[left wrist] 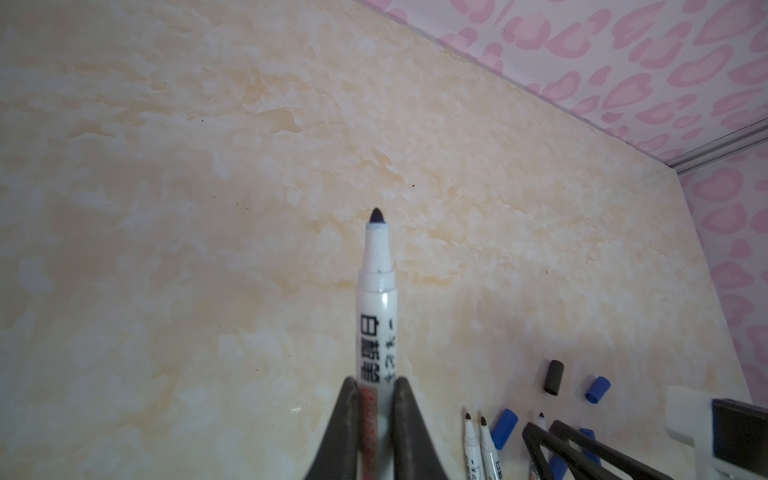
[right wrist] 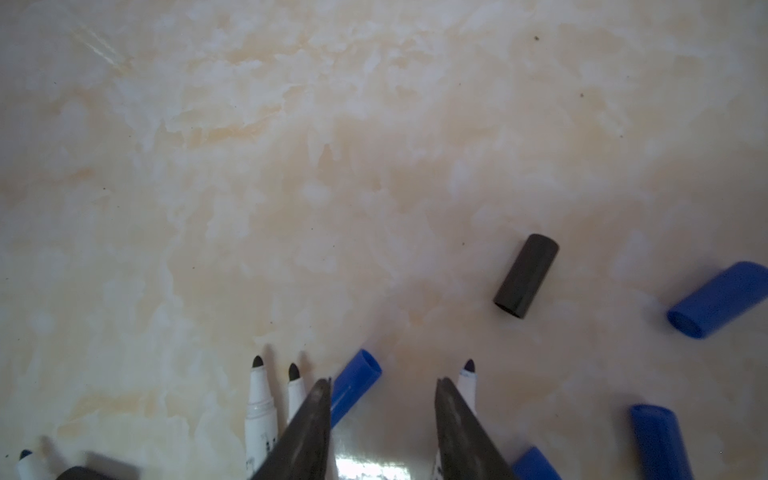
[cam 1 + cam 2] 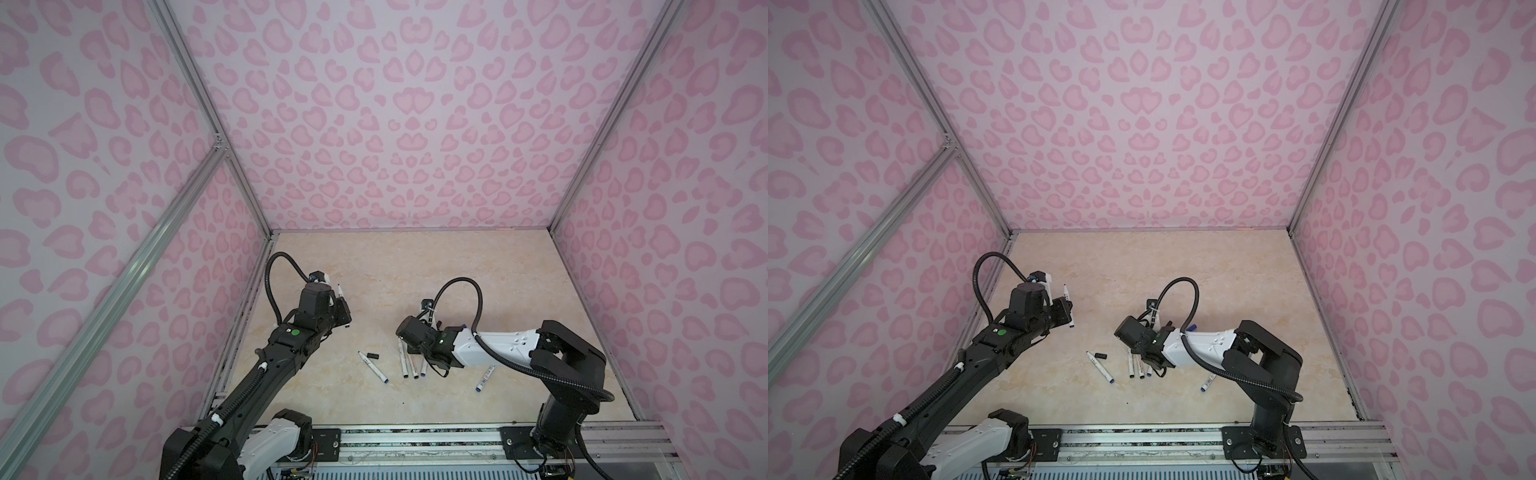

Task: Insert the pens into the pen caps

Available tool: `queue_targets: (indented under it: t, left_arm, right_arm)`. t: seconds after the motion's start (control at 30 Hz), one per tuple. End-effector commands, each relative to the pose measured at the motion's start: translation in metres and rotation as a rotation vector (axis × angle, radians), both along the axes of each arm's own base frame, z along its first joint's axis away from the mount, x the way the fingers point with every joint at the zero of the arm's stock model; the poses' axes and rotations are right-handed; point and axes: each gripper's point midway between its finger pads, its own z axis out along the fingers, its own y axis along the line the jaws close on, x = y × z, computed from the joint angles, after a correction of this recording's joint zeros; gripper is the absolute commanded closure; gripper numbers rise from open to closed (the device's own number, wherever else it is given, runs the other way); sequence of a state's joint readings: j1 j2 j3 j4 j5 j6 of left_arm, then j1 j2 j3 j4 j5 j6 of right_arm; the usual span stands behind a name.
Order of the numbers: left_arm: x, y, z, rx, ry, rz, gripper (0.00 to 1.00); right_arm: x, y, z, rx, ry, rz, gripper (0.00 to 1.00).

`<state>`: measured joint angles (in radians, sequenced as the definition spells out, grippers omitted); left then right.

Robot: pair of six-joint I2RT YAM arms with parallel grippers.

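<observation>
Slim white-barrelled marker pen with black print (image 1: 376, 299): uncapped, dark pointed tip bare, clamped mid-barrel between the fingers of the left gripper (image 1: 376, 380), held off the marbled worktop (image 3: 415, 270). Five like pens lie flat and uncapped. Lone pen (image 3: 373, 367) has a blue end plug, with a short black plastic cap (image 3: 374, 355) just beside its tip end. Three pens (image 3: 403, 361) lie roughly parallel. Far-right pen (image 3: 485, 379) lies well apart. Second black cap (image 2: 525, 276) and four blue caps (image 2: 356, 386) lie loose on their sides near the three tips.
</observation>
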<state>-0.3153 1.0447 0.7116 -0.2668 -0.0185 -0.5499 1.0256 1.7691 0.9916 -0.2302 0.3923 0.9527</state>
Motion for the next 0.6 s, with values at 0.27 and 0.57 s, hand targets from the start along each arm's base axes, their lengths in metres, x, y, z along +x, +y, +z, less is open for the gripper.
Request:
queue_targets:
  t: [0.27,0.57]
  left_arm:
    - [-0.003,0.007,0.021,0.005,-0.067,0.023,0.96]
    - [-0.004,0.007,0.022,0.004,-0.068,0.022,0.96]
  right_arm:
    - [0.003,-0.002,-0.005,-0.056,-0.001,0.006,0.58]
    - [0.005,0.003,-0.014,-0.084,0.02,0.008,0.62]
